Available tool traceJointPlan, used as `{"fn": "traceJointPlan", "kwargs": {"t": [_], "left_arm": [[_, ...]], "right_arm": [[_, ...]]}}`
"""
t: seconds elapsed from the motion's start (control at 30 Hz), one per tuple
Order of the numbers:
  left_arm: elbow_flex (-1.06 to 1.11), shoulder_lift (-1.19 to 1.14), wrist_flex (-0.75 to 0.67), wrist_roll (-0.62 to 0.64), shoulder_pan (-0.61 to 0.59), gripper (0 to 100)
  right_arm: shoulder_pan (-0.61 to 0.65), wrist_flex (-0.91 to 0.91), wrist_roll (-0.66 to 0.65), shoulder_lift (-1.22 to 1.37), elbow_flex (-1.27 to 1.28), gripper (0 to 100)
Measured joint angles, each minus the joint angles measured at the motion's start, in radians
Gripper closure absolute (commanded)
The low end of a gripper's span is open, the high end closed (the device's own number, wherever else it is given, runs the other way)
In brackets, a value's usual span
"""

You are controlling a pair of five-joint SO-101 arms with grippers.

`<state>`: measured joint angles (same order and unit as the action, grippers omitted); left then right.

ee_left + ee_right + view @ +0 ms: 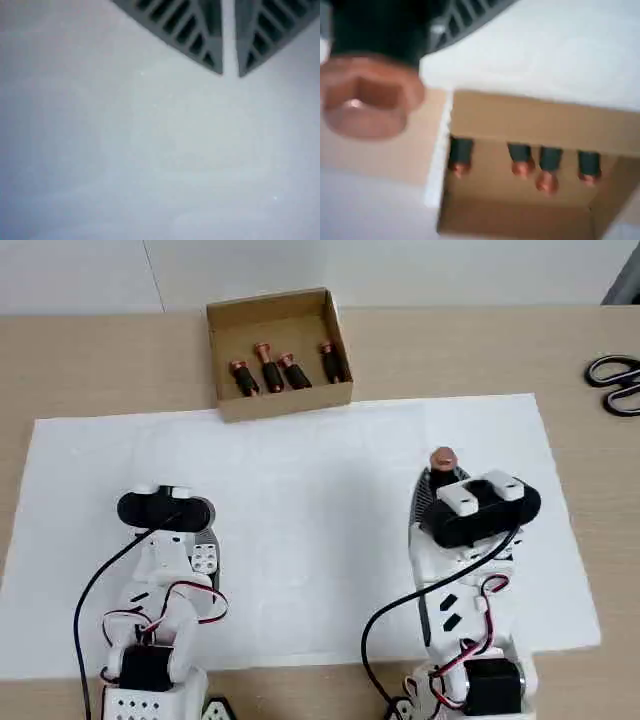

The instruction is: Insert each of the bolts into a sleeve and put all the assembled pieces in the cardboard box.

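The cardboard box (226,398) stands at the back of the table, left of centre, with several assembled pieces (272,369) lying in it: black sleeves with copper bolt heads. In the right wrist view the box (520,120) lies ahead with the same pieces (521,159) inside. My right gripper (441,478) is over the white sheet, right of centre, shut on another assembled piece (443,457) whose copper head (367,95) points toward the box. My left gripper (230,74) hangs shut above bare paper at the left, holding nothing.
A white paper sheet (300,510) covers most of the wooden table. Scissors (615,383) lie at the far right edge. Cables run along both arms near the front edge.
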<state>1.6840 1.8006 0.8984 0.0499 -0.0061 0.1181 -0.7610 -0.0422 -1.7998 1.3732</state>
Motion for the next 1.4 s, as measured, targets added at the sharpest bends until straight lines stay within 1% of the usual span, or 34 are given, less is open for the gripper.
{"fn": "traceJointPlan", "kwargs": {"t": [0.07,0.23,0.33,0.43,0.67,0.8,0.93,1.07,1.4], "left_arm": [[0.000,0.000,0.000,0.000,0.000,99],[0.000,0.000,0.000,0.000,0.000,99],[0.000,0.000,0.000,0.000,0.000,99],[0.000,0.000,0.000,0.000,0.000,99],[0.000,0.000,0.000,0.000,0.000,99],[0.000,0.000,0.000,0.000,0.000,99],[0.000,0.000,0.000,0.000,0.000,99],[0.000,0.000,0.000,0.000,0.000,99],[0.000,0.000,0.000,0.000,0.000,99]], "right_arm": [[-0.005,-0.041,0.003,0.000,0.000,99.5],[-0.005,-0.044,0.043,0.003,0.000,99.5],[-0.008,-0.044,0.046,0.057,-0.018,99.5],[-0.014,-0.044,0.049,0.138,-0.104,99.5],[-0.011,-0.044,0.049,0.479,-0.391,99.5],[-0.011,-0.034,0.049,0.684,-0.459,99.5],[-0.009,0.044,0.049,0.824,-0.511,99.5],[0.060,0.123,0.049,0.973,-0.594,99.5],[0.166,0.127,0.049,1.401,-0.910,99.5]]}}
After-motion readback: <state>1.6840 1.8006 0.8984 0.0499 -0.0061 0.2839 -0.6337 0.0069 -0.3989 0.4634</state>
